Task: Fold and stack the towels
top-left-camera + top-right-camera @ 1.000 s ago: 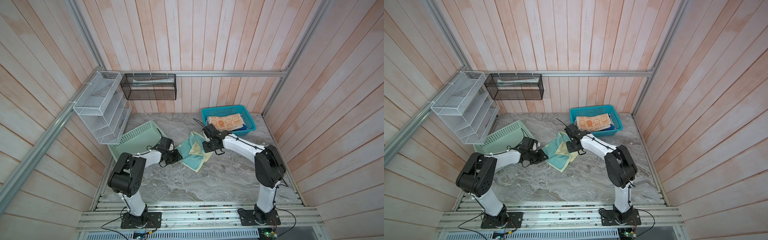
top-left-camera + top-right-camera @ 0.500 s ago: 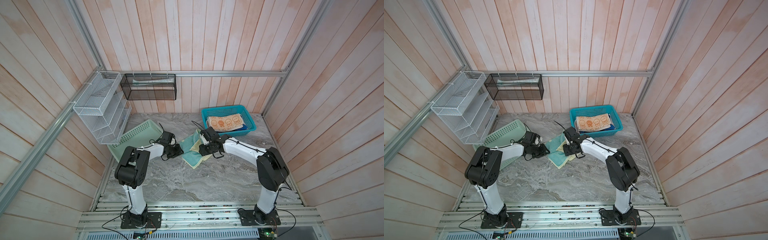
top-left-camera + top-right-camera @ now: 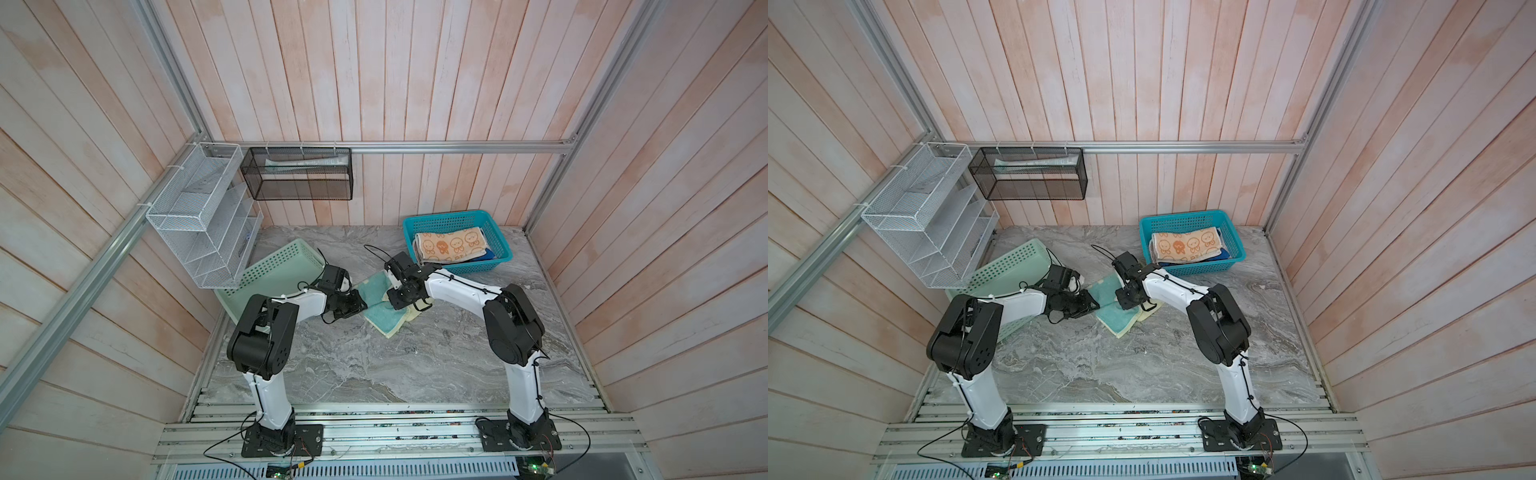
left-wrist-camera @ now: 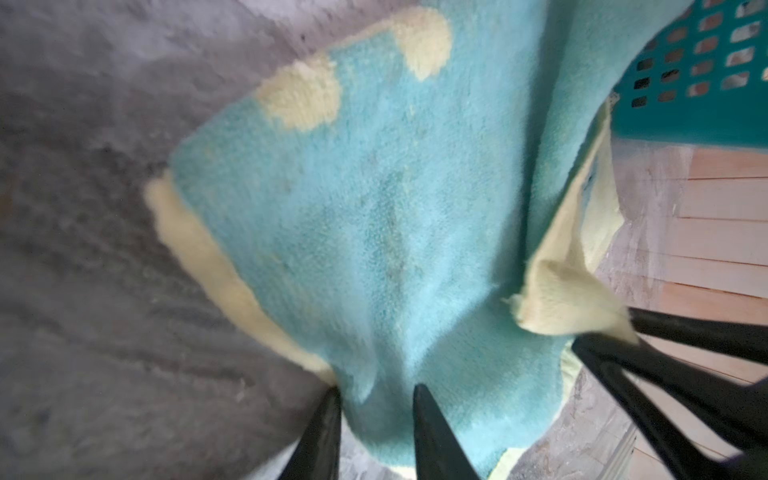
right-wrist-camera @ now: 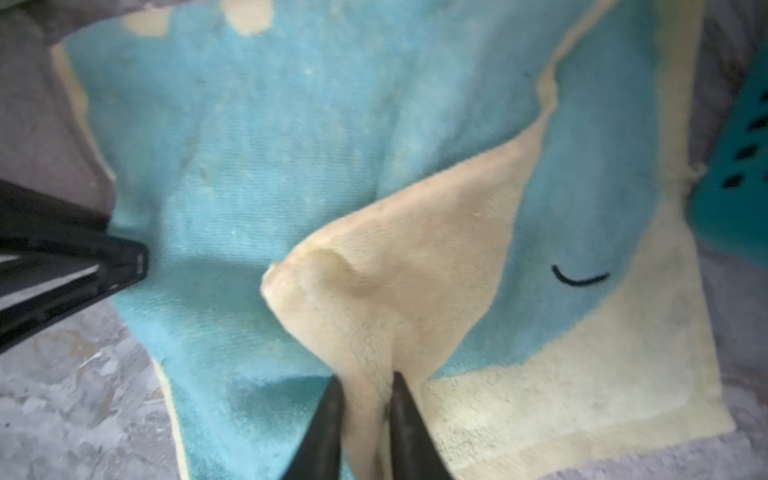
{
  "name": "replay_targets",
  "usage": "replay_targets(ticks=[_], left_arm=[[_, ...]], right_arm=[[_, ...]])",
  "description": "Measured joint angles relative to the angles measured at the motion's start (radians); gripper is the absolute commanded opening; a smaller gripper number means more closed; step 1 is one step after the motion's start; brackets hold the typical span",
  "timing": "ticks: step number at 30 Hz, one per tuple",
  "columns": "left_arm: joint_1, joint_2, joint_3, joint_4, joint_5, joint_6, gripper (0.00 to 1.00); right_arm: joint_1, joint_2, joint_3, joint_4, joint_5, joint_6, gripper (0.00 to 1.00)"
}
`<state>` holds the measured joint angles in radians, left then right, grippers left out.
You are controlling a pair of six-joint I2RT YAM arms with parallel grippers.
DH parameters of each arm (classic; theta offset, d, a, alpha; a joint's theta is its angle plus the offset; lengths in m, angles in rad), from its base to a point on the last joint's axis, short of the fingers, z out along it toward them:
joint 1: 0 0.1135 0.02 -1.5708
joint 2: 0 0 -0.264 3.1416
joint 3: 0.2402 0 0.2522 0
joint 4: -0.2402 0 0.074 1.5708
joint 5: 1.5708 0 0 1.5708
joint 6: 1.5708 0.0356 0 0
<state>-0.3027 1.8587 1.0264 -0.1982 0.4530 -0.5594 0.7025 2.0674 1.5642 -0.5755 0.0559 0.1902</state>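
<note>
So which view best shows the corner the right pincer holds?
Right wrist: the yellow corner sits central, clamped in the right pincer. Left wrist catches it sideways; both top views hide it under that pincer.

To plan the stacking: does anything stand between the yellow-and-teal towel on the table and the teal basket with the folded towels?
Nothing visible does. The yellow-and-teal towel lies beside the teal basket, bare table between; only the right arm hangs over that gap.

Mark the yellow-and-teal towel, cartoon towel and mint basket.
yellow-and-teal towel (image 3: 381,321): in a top view, teal face
cartoon towel (image 3: 451,247): in a top view, top fold
mint basket (image 3: 274,270): in a top view, perforated wall
</note>
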Motion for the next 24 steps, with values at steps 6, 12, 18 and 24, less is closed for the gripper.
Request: replay_targets(ticks=[6,12,18,24], left_arm=[[0.004,0.002,0.000,0.000,0.006,0.013,0.32],[0.005,0.006,0.020,-0.030,-0.005,0.027,0.32],[0.005,0.011,0.051,-0.077,-0.036,0.048,0.32],[-0.009,-0.074,0.037,-0.130,-0.095,0.056,0.35]], right_arm=[[-0.109,-0.176,-0.259,0.063,-0.027,0.104,0.00],[-0.121,-0.525,-0.697,0.266,-0.234,0.350,0.40],[-0.116,-0.637,-0.840,0.298,-0.285,0.491,0.53],[-0.131,-0.631,-0.739,0.254,-0.241,0.480,0.57]])
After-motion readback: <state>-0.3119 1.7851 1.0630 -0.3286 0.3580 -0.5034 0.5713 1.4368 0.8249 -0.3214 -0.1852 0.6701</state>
